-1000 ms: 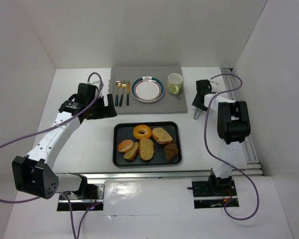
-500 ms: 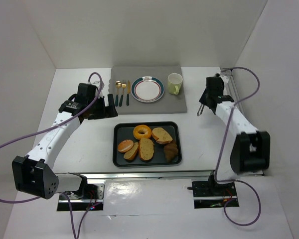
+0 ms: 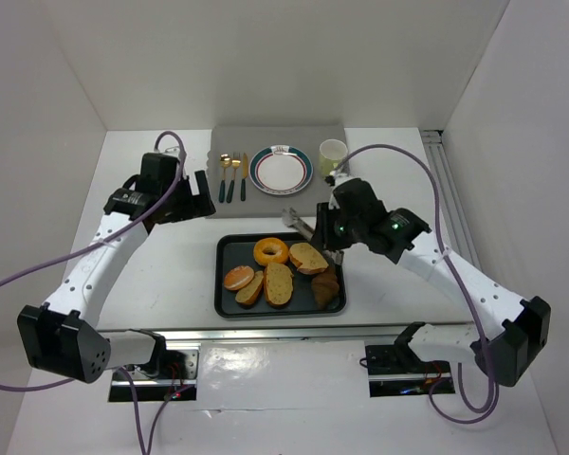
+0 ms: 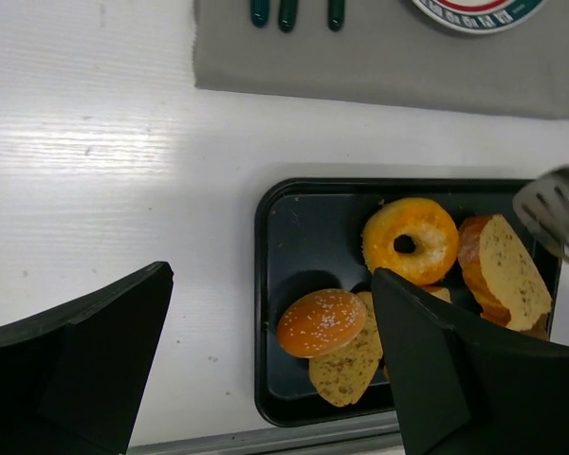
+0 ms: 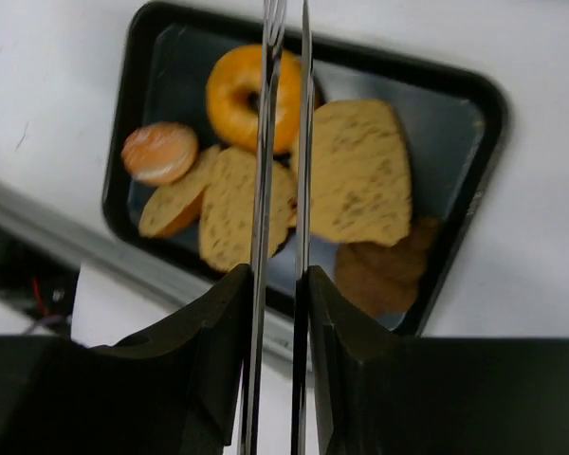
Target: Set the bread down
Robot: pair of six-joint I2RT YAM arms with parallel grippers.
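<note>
White worktop (image 3: 152, 275) carries a grey placemat (image 3: 337, 194) and, nearer me, a black tray (image 3: 226, 303) holding the bread: a bagel (image 3: 270, 251), brown slices (image 3: 308, 257) and a seeded bun (image 4: 321, 322). My left hand (image 3: 201, 194) hangs wide and empty beside the placemat. My right hand (image 5: 281, 284) pinches metal tongs (image 4: 555, 213), their tips near the tray's far edge.

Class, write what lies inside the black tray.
A ring-shaped bagel, a round bun, three tan slices and dark brown pieces lie in the tray. The slices overlap, hiding parts of one another and the floor; from above, tongs in the right gripper cover its far right corner.
</note>
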